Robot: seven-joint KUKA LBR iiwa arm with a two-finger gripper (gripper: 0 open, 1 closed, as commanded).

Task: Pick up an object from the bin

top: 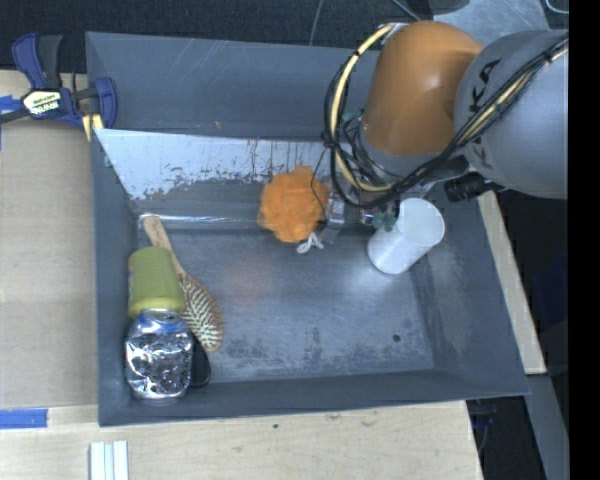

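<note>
Gripper (332, 214): grip could not be told.
Touching it, view-left: fuzzy orange sponge ball (288, 206).
Just view-right: white plastic cup (406, 236), tipped over.
Well beyond the ball: wooden hairbrush (192, 303).

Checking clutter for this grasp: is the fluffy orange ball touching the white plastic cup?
Apart. Camera view shows bare bin floor between fluffy orange ball and white plastic cup.

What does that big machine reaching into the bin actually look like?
The arm is a thick, rounded, silver-grey tube with black letters printed on it. Near its end sits a smooth, orange, dome-shaped cover. Yellow and black cables loop around that cover and bunch up beneath it.
</note>
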